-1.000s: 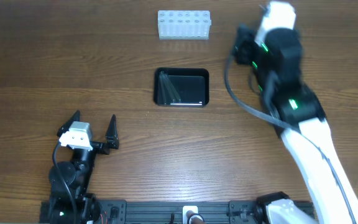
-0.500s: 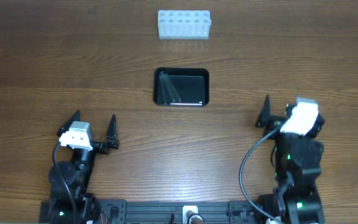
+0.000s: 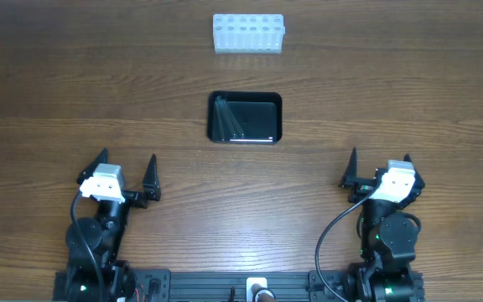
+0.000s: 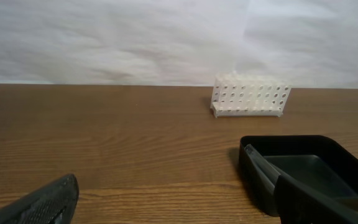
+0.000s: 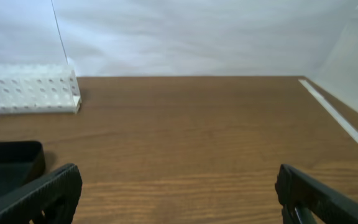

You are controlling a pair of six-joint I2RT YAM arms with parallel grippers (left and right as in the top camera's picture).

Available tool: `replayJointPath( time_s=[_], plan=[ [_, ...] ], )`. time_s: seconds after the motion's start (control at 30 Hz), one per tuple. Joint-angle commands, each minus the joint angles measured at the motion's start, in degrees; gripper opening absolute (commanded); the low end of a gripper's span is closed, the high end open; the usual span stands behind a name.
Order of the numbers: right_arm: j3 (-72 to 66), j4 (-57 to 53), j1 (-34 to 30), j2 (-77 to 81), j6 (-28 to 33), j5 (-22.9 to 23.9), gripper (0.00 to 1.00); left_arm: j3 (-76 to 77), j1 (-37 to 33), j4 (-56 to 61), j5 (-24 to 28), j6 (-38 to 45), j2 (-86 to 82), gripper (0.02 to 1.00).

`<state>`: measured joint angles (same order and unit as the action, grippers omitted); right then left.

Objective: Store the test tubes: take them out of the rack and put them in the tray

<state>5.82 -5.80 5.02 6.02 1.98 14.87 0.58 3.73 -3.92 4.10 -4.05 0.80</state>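
Wood table (image 3: 74, 84): white rack (image 3: 248, 33) at far edge, black tray (image 3: 279, 117) at centre, well apart. Clear tubes (image 3: 227, 122), probably two, lie in tray's left part. Left gripper (image 3: 126, 159) and right gripper (image 3: 379, 156) near bases, fingers spread wide, grasping nothing.

Both arms sit folded low over their bases, on the near side of the tray (image 3: 280, 117) and well apart from it. The left gripper (image 3: 127, 161) is off to the tray's left, pointing toward the table's far edge, its two dark fingers (image 3: 150, 172) spread wide with nothing between them. The right gripper (image 3: 380, 161) is off to the tray's right in much the same pose, its fingers spread just as wide and holding nothing.
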Motion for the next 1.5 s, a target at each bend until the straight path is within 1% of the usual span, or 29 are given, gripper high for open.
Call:
replayJointPath(
  time_s=[0.03,0.23,0.43,0.63,1.5],
  plan=[
    [-5.70,5.81,-0.33,-0.59,0.44,0.48,0.993,-0.24,-0.26,-0.22,-0.07,0.66,-0.42,1.000],
    [-5.57,4.46,-0.33,-1.09,0.28,0.48,0.993,-0.24,-0.26,-0.22,-0.07,0.66,-0.42,1.000],
    [-5.57,3.30,-0.44,-5.81,0.48,0.48,0.991,-0.24,-0.26,-0.22,-0.07,0.66,-0.42,1.000],
    [-5.57,3.21,-1.36,-5.73,0.46,0.44,0.991,-0.24,-0.26,-0.22,-0.07,0.66,-0.42,0.998],
    [-5.53,3.17,-1.33,-5.70,0.46,0.44,0.993,-0.24,-0.26,-0.22,-0.07,0.66,-0.42,1.000]
  ],
)
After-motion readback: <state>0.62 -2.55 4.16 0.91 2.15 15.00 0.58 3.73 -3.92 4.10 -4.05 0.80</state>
